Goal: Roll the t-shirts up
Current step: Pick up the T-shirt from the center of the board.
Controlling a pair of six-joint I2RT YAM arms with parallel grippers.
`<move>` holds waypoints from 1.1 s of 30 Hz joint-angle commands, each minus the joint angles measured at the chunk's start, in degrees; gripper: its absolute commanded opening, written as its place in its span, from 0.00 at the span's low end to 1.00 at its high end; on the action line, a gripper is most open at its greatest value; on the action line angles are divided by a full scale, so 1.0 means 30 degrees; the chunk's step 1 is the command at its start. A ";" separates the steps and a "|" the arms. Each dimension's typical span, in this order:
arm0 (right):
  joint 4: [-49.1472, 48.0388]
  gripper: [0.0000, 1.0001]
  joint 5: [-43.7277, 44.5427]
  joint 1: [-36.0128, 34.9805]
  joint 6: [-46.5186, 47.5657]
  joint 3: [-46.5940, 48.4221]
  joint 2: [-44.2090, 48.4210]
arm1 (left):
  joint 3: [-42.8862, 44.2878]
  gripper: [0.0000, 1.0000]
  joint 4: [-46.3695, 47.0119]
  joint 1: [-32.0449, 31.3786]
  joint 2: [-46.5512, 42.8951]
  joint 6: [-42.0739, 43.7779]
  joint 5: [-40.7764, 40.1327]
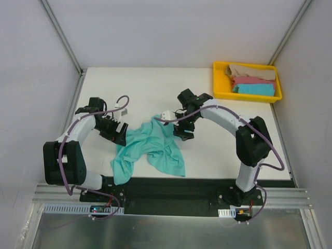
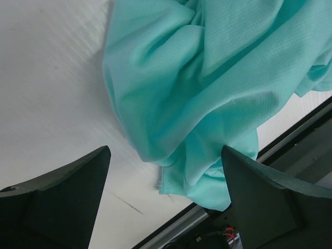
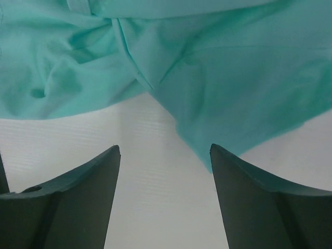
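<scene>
One sea-green t-shirt (image 1: 150, 150) is left crumpled on the bench (image 1: 155, 88) by the front edge, between the arms. Both the left fingers (image 2: 62, 202) and the right fingers (image 3: 67, 202) are spread wide with nothing gripped. Each pair is set low at opposite sides of the cloth, probably for pulling it flat. The beige tee (image 1: 252, 71), pink tee (image 1: 254, 81) and blue tee (image 1: 254, 89) are parked in the yellow tray (image 1: 218, 83), close together.

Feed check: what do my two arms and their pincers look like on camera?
The left arm and right arm have white links and black joint housings, with a thin purplish cable looped along each. The left pincer and right pincer have dark, matte, wedge-shaped fingers. No markings show.
</scene>
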State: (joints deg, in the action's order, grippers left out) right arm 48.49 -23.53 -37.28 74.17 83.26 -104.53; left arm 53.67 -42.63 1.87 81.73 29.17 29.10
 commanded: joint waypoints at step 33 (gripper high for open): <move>-0.0958 0.01 -0.0859 0.3460 -1.2212 1.1416 0.4108 | 1.9079 0.00 -0.5506 0.0666 0.1613 -0.1401 0.4360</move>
State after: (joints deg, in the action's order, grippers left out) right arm 44.40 -25.36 -28.36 45.91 116.44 -95.46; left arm 105.56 -56.29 3.46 88.49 27.51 38.24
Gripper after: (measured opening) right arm 0.051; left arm 0.005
